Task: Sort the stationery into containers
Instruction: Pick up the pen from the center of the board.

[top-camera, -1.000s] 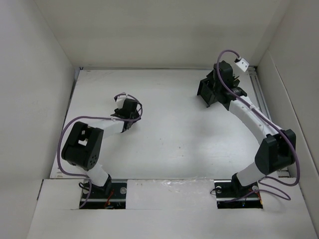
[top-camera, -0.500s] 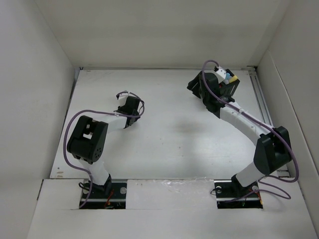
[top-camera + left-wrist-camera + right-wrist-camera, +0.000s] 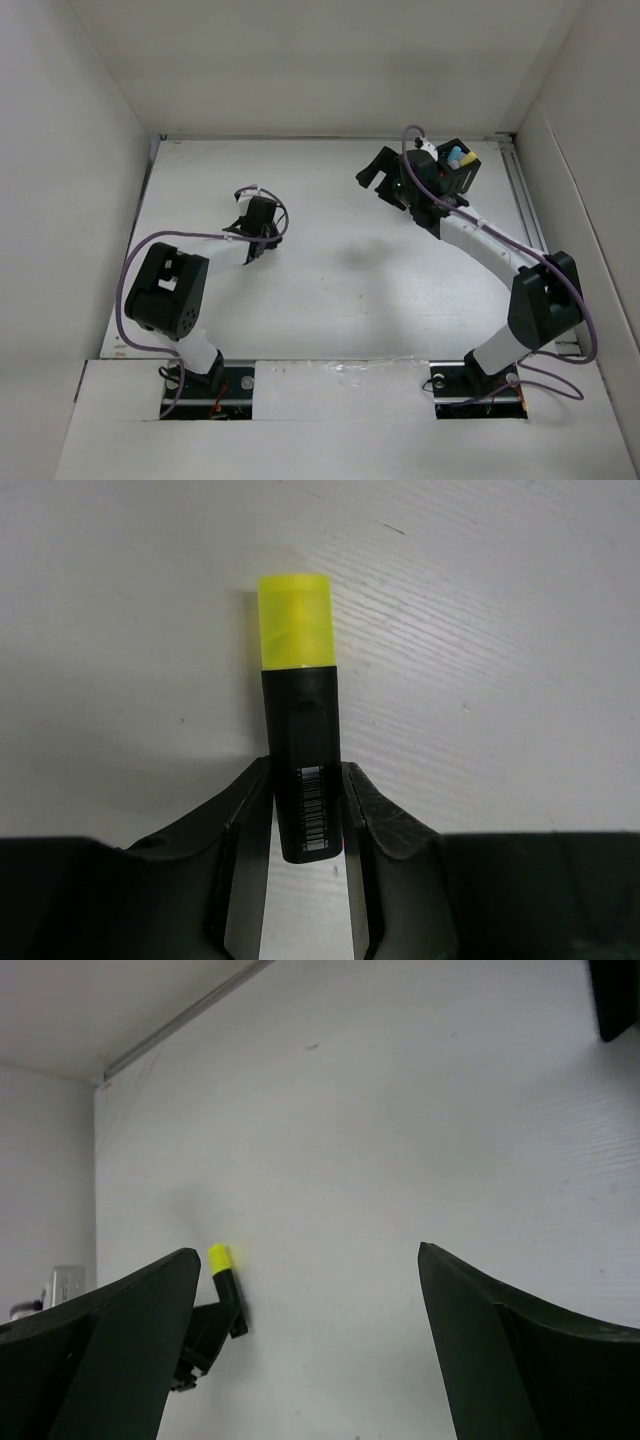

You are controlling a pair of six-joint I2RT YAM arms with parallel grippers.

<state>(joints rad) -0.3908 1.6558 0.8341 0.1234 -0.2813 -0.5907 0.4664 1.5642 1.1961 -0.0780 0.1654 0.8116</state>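
Note:
A yellow highlighter (image 3: 298,680) with a black barrel sits between the fingers of my left gripper (image 3: 305,772), which is shut on its barrel just above the white table. The yellow cap points away from the wrist. From the right wrist view the same highlighter (image 3: 222,1270) sticks out of the left gripper. In the top view the marker is hidden under the left gripper (image 3: 248,206). My right gripper (image 3: 376,176) is open and empty, left of the black organiser (image 3: 462,176). Light blue and yellow markers (image 3: 456,157) stand inside the organiser.
White walls enclose the table on the left, back and right. A corner of the organiser (image 3: 616,998) shows at the top right of the right wrist view. The right arm's purple cable (image 3: 420,140) loops over the right gripper.
My right gripper has swung left, away from the organiser, uncovering the markers inside it. The left gripper has hardly moved and has closed on the yellow highlighter.

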